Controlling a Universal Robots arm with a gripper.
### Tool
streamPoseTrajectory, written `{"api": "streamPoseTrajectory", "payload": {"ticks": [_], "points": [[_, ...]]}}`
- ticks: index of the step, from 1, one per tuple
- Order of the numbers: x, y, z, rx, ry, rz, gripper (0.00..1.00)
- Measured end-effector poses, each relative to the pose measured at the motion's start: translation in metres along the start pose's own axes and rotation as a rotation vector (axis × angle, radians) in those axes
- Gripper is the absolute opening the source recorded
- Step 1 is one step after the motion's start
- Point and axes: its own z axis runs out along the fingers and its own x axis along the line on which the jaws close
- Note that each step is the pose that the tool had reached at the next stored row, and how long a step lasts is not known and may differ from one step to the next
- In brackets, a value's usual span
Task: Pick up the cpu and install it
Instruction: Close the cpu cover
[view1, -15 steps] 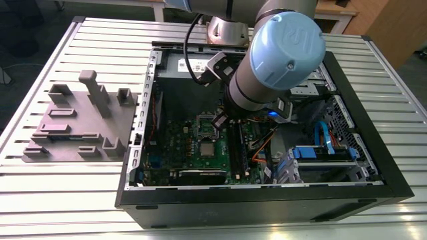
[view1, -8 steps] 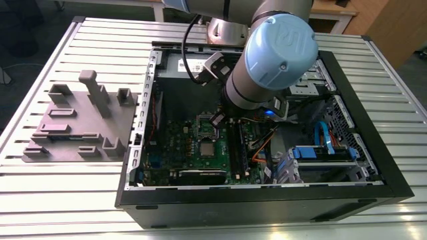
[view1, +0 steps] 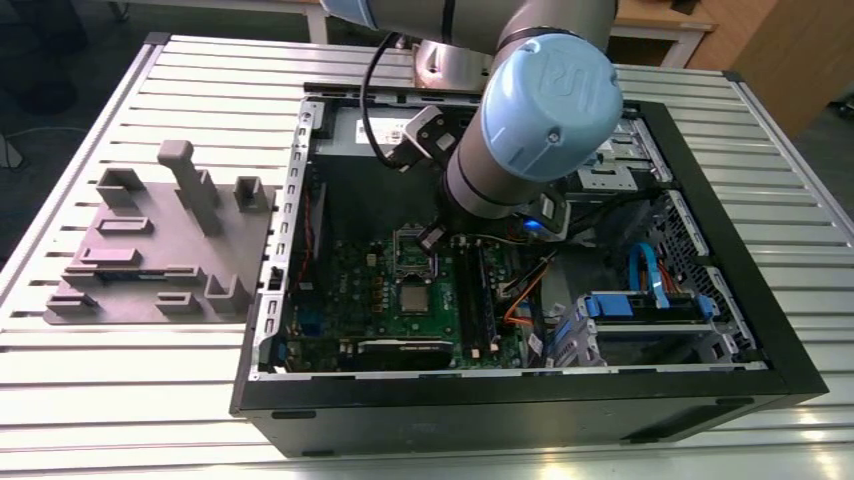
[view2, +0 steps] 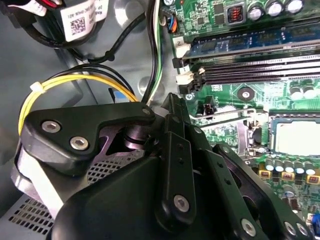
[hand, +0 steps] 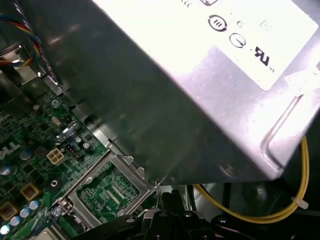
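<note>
Already the cpu (view2: 299, 137) sits in its socket on the green board, beside the fingers (view2: 172, 112), which look together

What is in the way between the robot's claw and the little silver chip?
Nothing visible. In the second wrist view the chip appears to lie in its metal-framed socket on the green board, and the gripper is off to one side with open board between them.

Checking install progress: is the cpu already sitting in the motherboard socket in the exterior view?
Yes, the cpu lies flat in the socket on the motherboard.
</note>
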Motion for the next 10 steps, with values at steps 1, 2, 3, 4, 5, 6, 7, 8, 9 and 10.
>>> {"api": "streamPoseTrajectory", "payload": {"ticks": [1, 2, 3, 4, 5, 6, 7, 8, 9, 10], "points": [[0.0002, -0.0002, 0.0008, -0.0001, 0.0000, 0.000, 0.11], [0.0004, -0.0004, 0.0012, -0.0001, 0.0001, 0.000, 0.11], [0.0004, -0.0004, 0.0014, 0.0001, 0.0003, 0.000, 0.11], [0.0005, -0.0004, 0.0014, 0.0003, 0.0006, 0.000, 0.11], [0.0005, -0.0004, 0.0014, -0.0003, 0.0012, 0.000, 0.11], [0.0005, -0.0003, 0.0014, -0.0014, 0.0019, 0.001, 0.11], [0.0003, -0.0001, 0.0011, -0.0015, 0.0041, 0.002, 0.11], [0.0002, 0.0001, 0.0007, -0.0014, 0.0066, 0.003, 0.11], [0.0000, 0.0003, 0.0002, -0.0006, 0.0104, 0.004, 0.11], [-0.0001, 0.0005, -0.0001, 0.0024, 0.0162, 0.005, 0.11]]}}
